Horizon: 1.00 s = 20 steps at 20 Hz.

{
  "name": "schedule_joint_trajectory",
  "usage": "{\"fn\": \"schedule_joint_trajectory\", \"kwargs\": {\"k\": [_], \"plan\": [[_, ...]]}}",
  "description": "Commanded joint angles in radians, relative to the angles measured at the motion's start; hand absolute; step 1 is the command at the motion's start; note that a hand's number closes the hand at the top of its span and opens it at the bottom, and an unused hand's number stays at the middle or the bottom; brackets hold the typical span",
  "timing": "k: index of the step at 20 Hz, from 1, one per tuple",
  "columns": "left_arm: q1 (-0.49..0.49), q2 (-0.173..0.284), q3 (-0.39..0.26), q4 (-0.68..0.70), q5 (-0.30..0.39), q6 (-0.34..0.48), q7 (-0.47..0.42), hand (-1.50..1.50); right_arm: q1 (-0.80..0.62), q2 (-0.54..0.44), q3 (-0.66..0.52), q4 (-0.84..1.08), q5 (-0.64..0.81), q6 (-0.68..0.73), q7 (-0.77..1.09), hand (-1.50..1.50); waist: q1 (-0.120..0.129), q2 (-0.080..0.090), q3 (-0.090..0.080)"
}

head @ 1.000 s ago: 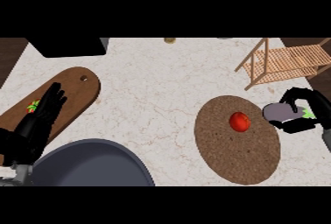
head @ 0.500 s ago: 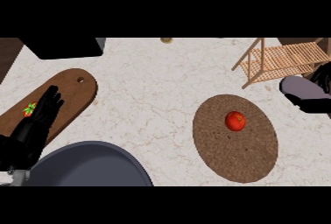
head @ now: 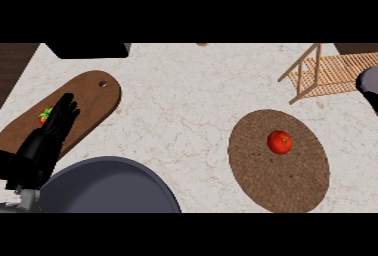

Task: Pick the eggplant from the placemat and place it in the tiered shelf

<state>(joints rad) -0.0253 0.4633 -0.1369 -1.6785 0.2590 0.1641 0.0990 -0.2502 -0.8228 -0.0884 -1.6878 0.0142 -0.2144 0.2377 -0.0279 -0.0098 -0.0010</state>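
The dark purple eggplant [head: 366, 82] shows only in part at the right edge, just right of the wooden tiered shelf [head: 328, 72]. My right hand [head: 374, 101] is curled round it and is mostly cut off by the picture's edge. The round brown placemat [head: 277, 165] lies at the lower right with a red tomato [head: 279, 141] on it. At the left, my left hand [head: 52, 131] rests open, fingers up, over a wooden cutting board [head: 92, 97].
A small red and green item [head: 44, 115] lies on the cutting board beside my left fingers. A large dark grey round vessel [head: 111, 187] fills the lower left. A black object [head: 88, 49] sits at the back left.
My right hand has carried the eggplant up and to the right, from beside the placemat to the shelf's right side, nearly out of view. The left hand has stayed still.
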Motion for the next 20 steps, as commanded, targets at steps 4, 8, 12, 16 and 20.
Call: {"fn": "schedule_joint_trajectory", "kwargs": {"k": [4, 8, 12, 16, 20], "plan": [[-0.070, -0.072, -0.041, 0.003, -0.082, 0.021, 0.046, 0.00, -0.170, 0.034, -0.066, 0.042, -0.045, 0.041, 0.112, 1.50, 0.033, 0.011, 0.001], [-0.045, -0.030, -0.005, 0.013, -0.025, -0.025, 0.018, 0.00, -0.218, 0.256, -0.191, 0.046, -0.392, -0.001, 0.082, 1.50, 0.041, 0.008, 0.006], [-0.078, -0.042, -0.020, -0.015, -0.042, -0.018, 0.079, 0.00, -0.317, 0.220, -0.259, 0.214, -0.463, 0.089, 0.031, 1.50, 0.044, 0.013, 0.002], [-0.057, -0.032, 0.006, 0.009, -0.042, -0.026, 0.025, 0.00, -0.210, -0.119, -0.095, 0.173, 0.007, 0.101, -0.009, 1.50, 0.025, 0.033, -0.014], [-0.082, -0.047, -0.015, 0.008, -0.049, -0.028, 0.029, 0.00, -0.246, -0.193, -0.021, 0.279, 0.205, 0.057, -0.076, 1.50, 0.073, 0.033, -0.002]]}}
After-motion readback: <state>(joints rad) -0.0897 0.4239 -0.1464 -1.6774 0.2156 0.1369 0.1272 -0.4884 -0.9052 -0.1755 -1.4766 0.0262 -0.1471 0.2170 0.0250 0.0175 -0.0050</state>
